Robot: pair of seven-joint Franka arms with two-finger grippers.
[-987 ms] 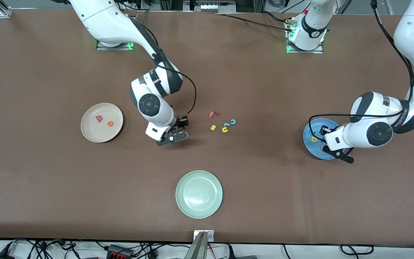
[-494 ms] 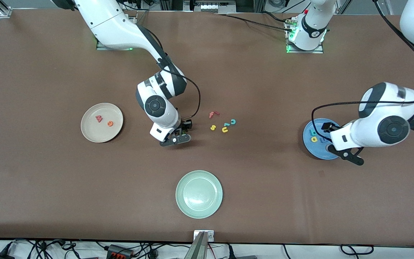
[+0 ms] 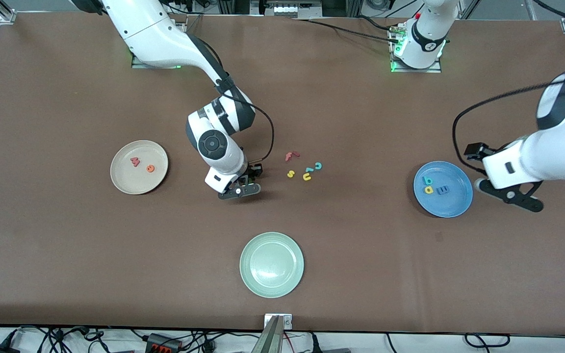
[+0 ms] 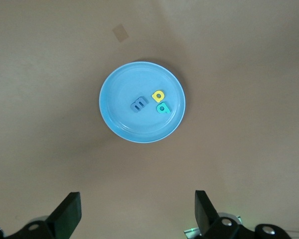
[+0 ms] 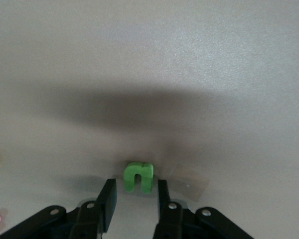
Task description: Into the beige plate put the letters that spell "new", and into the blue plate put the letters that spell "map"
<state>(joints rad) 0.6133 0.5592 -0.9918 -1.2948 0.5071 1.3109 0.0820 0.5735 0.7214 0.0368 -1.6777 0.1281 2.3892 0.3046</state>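
The beige plate [image 3: 130, 182] holds a pinkish-red "w" [image 3: 135, 161] and an orange "e" [image 3: 150, 168]. In the blue plate [image 3: 454, 203] [image 4: 120, 119] lie a blue "m" [image 3: 442, 190] [image 4: 138, 104], a teal "a" [image 3: 427, 180] [image 4: 162, 107] and a yellow "p" [image 3: 428, 190] [image 4: 158, 94]. My left gripper [image 3: 476, 169] [image 4: 137, 214] hangs open and empty above the table beside the blue plate. My right gripper [image 3: 241, 189] [image 5: 135, 198] is low on the table, open, its fingertips on either side of the green "n" [image 5: 138, 177] with small gaps.
Loose letters lie beside the right gripper toward the left arm's end: a red "f" [image 3: 291, 156], a yellow "s" [image 3: 291, 173], a yellow "u" [image 3: 307, 176] and a teal "c" [image 3: 318, 165]. A pale green plate [image 3: 271, 264] sits nearer the front camera.
The left gripper opened and drew away from over the blue plate, toward the left arm's end; the blue "m" now shows in it. The right gripper shifted toward the loose letters, fingers narrowing.
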